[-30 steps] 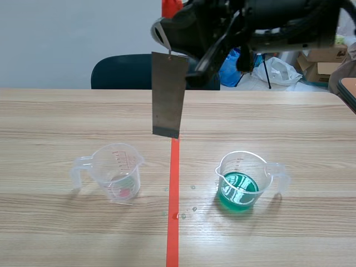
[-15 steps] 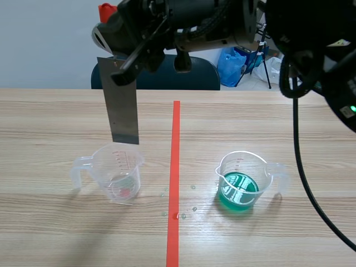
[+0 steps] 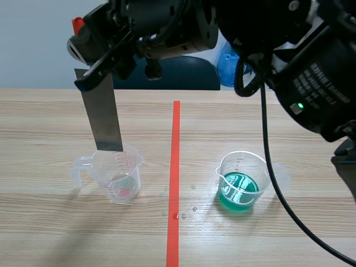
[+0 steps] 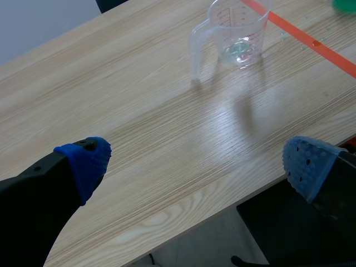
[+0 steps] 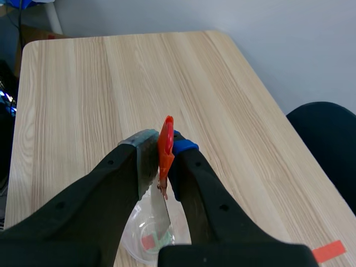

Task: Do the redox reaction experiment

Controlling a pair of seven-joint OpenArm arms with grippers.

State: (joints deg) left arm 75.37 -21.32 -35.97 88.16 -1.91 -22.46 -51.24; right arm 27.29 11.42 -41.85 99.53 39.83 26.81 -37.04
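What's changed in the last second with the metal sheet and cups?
The right gripper, still shut on the metal sheet, carried it left across the tape line; its lower edge hangs at the rim of the clear cup. That cup and the green-liquid cup stayed put.

No text can be read. White lettering on the right arm (image 3: 325, 83), three o'clock, is blurred; red scale marks on the clear measuring cup (image 3: 125, 172), eight o'clock, are too small.

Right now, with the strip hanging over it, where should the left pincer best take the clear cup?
Take the cup by its handle, coming in low from the left. The handle sticks out on that side, free of anything. The strip, held by the right pincer, hangs over the cup, so coming from above would likely hit it.
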